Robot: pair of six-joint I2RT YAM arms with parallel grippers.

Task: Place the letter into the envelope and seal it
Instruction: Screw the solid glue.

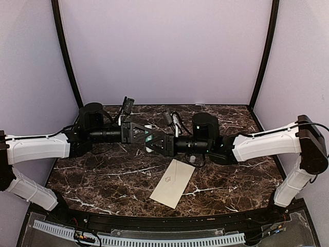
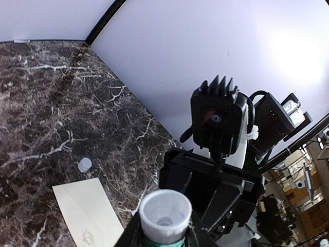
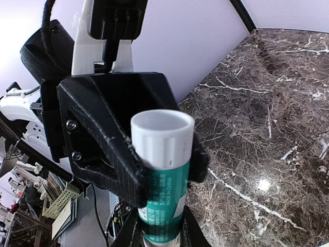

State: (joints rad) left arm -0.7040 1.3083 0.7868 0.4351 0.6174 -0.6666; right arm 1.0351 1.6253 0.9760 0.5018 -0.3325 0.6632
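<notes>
Paper envelope [image 1: 173,183] lies on veined marble table [image 1: 103,180]

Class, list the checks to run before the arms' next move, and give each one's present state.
1. Left gripper opening around the glue stick: ok.
2. Right gripper shut on the same stick: ok.
3. Envelope lies flat on the table: ok.
4. Letter inside it: cannot tell, no sheet shows.
5. Envelope open for gluing: cannot tell.
</notes>
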